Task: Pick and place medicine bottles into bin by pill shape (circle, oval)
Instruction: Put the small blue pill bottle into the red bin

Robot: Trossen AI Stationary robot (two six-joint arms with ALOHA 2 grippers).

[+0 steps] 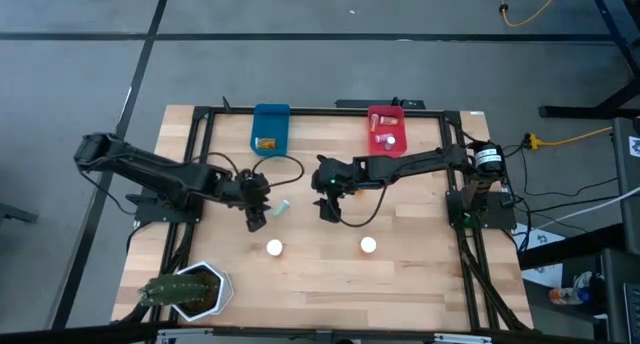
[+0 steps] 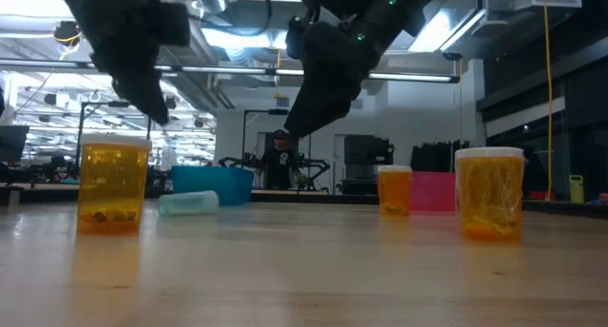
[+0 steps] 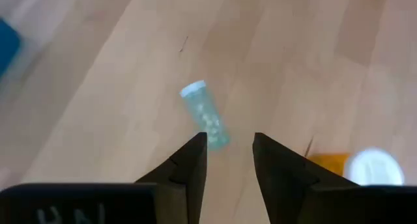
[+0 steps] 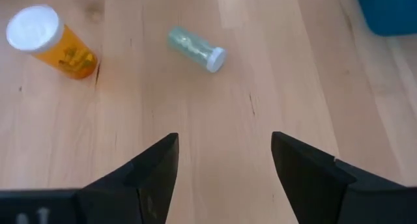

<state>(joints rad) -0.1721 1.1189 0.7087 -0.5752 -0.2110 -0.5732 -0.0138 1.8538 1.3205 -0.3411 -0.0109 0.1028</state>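
A small pale bottle (image 1: 281, 210) with a white cap lies on its side on the table; it also shows in the left wrist view (image 3: 205, 116), the right wrist view (image 4: 195, 48) and the low view (image 2: 188, 202). My left gripper (image 1: 258, 217) hovers just left of it, clear of the table, its fingers (image 3: 230, 142) a little apart and empty. My right gripper (image 1: 328, 209) hovers to the bottle's right, partly open (image 4: 225, 146) and empty. Two amber bottles (image 1: 274, 248) (image 1: 368, 246) stand upright on their bases nearer the front edge.
A blue bin (image 1: 270, 127) with a bottle in it and a red bin (image 1: 387, 129) with bottles stand at the table's far edge. A third amber bottle (image 2: 394, 189) shows farther back in the low view. A green plant in a white pot (image 1: 185, 289) stands at the near left corner.
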